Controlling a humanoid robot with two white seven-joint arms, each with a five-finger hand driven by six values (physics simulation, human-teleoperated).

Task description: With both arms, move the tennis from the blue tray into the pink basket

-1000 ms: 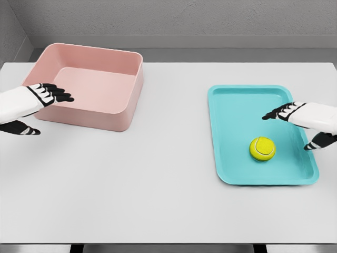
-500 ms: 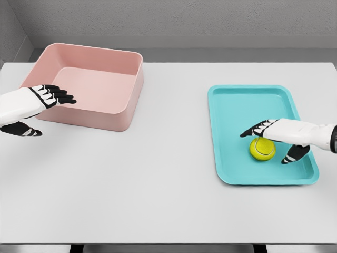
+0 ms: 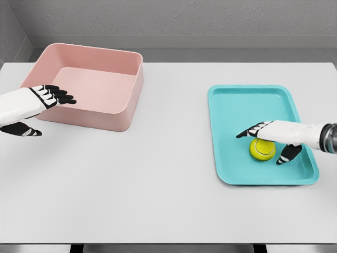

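A yellow-green tennis ball [image 3: 261,150] lies in the near part of the blue tray [image 3: 231,105] on the right of the table. My right hand [image 3: 267,141] is spread over the ball, fingers reaching across its far side and thumb at its right, not closed around it. The pink basket [image 3: 124,113] stands at the back left and holds nothing visible. My left hand [image 3: 45,108] hovers open at the basket's near left wall, fingers stretched over the rim.
The white table [image 3: 158,174] runs wide between basket and tray. Its front edge lies near the bottom of the view, and a grey wall stands behind it.
My right hand has moved left and down from the tray's right side onto the ball. The left hand has barely shifted. The ball has stayed in place.
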